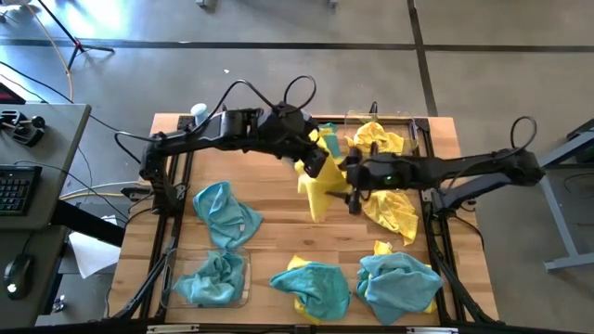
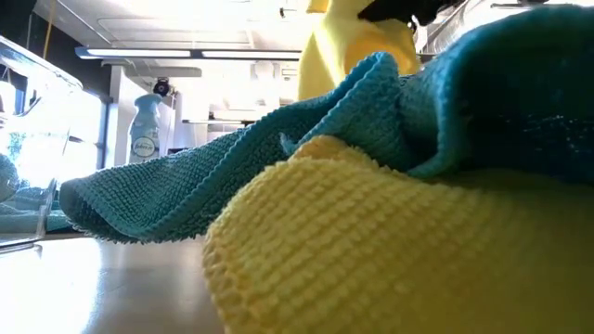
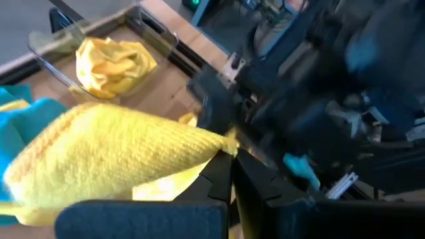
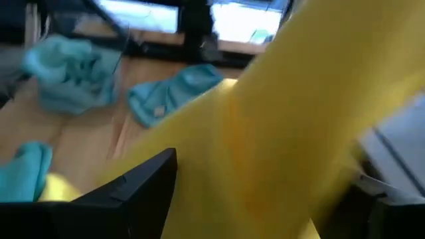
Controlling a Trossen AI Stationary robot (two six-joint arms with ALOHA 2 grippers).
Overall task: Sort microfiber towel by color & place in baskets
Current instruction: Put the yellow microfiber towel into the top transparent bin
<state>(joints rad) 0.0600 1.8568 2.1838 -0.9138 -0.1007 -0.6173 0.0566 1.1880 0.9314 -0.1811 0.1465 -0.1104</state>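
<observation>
Worktop: teal and yellow towels scattered; one clear basket at the near left holds a teal towel, the other at the far right holds a yellow one. You're mid hand-over, I judge; a yellow towel hangs above mid-worktop, long axis near vertical, free end pointing down; left hand clenched on its top; right hand just beside it with fingers spread, grasping nothing I can confirm. Next move calls for one hand to carry the towel to the far-right basket and let go over the yellow heap.
</observation>
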